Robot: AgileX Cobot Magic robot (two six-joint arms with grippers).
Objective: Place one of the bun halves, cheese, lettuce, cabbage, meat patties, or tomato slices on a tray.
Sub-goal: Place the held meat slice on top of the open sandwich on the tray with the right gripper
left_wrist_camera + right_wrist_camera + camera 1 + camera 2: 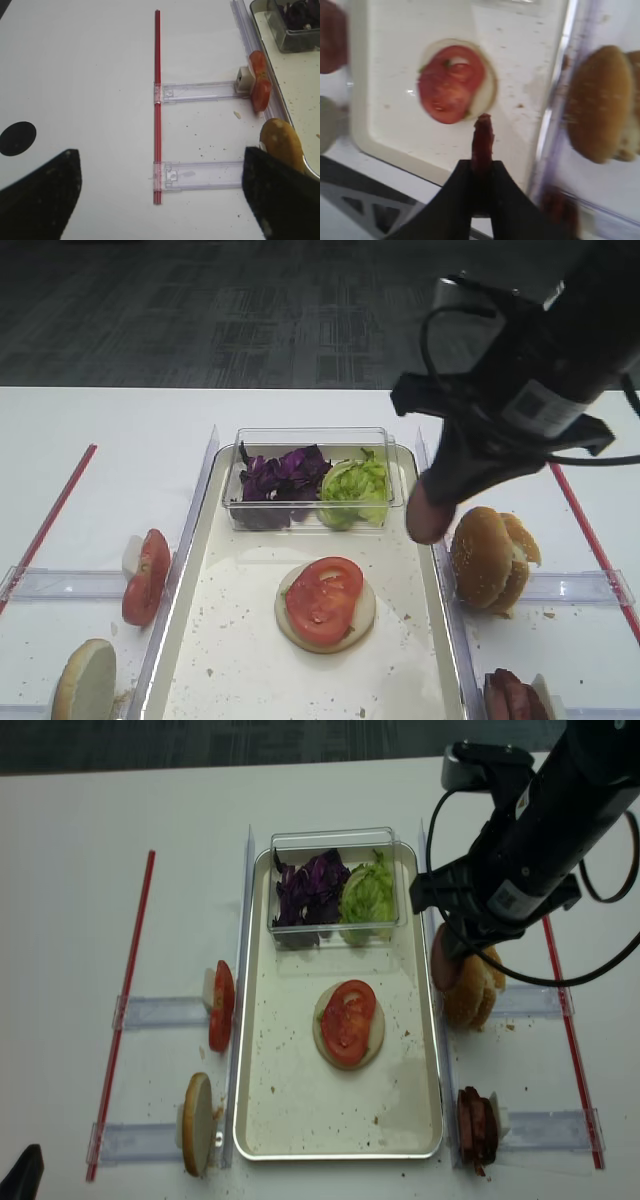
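Meat is held in the right gripper (482, 162), which is shut tight on one thin patty (483, 137). The patty is gripped by its edge so it hangs down and can be dropped flat. It is held over the right side of the tray (190, 640), near the rim, so it is not yet laid down. In the middle of the tray a bun half (362, 617) is set with a tomato slice (325, 595) on top, likely as the bottom of a burger. At the far end of the tray a clear box (312, 435) is kept, with cabbage (280, 475) and lettuce (355, 485) inside.

More buns (490, 555) are stood on edge just right of the tray, and more patties (478, 1125) too. The patty is partly hidden by the arm in the high views. The wrist view is blurred. The left gripper (160, 192) is seen far left of the tray, open wide and holding nothing.
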